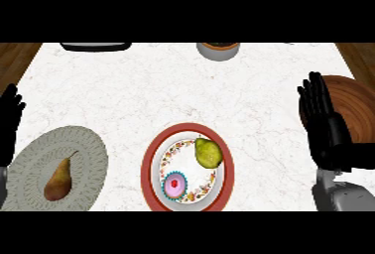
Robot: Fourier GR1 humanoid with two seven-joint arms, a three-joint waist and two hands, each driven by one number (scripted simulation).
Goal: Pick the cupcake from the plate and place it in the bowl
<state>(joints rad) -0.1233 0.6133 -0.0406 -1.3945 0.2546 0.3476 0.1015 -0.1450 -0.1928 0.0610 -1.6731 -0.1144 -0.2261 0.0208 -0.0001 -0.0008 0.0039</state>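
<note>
A cupcake (pixel 175 185) with pink icing in a blue paper case sits at the near side of a red-rimmed plate (pixel 223 178) with a flowered inner ring, low in the middle of the head view. A green pear (pixel 207 152) lies on the same plate, just behind the cupcake. At the counter's right edge stands a brown wooden bowl (pixel 356 101), partly hidden by my right hand (pixel 322 121). That hand is open with fingers straight up, well to the right of the plate. My left hand (pixel 9 116) rests open at the left edge, holding nothing.
A grey patterned plate (pixel 84 149) at the lower left carries a brown pear (pixel 58 179). At the far edge stand a grey pot (pixel 218 50) and a dark flat object (pixel 95 46). The white marble counter spreads between them.
</note>
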